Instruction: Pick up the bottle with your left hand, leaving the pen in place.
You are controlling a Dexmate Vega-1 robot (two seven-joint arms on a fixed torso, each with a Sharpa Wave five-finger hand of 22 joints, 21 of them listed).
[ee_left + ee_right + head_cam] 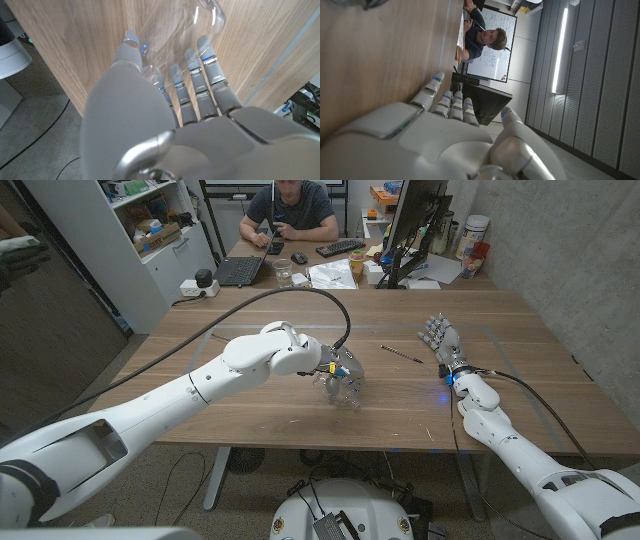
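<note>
Clear plastic bottle [343, 392] sits near the middle of the brown wooden tabletop [250, 405], twd the near edge, w/ the left hand [340, 375] around it. In the left wrist view the bottle [175, 45] shows as a see-through shape betw the thumb and the other fingers [212, 70], which curl around it; looks gripped, tho can't tell if it's off the wood or touching it. White left arm [190, 395] comes in from the near left, w/ a black cable [250, 305] looping over it.

Thin dark pen [401, 353] lies on the tabletop to the right of the bottle and a bit farther back, apart from both hands, angled.

Right hand [440, 340] is right of the pen, near but not touching it, fingers [432, 328] extended and slightly apart, holding nothing. Right wrist view: same hand [445, 135] w/ fingers straight out beside the wood surface, thumb off to the side.

Far side: a person in a dark shirt [290, 215] sits at a second desk w/ a black laptop [240, 270], a black keyboard [340, 248], papers [332, 275] and a dark monitor [410, 225]. White shelving unit [150, 230] at far left.
</note>
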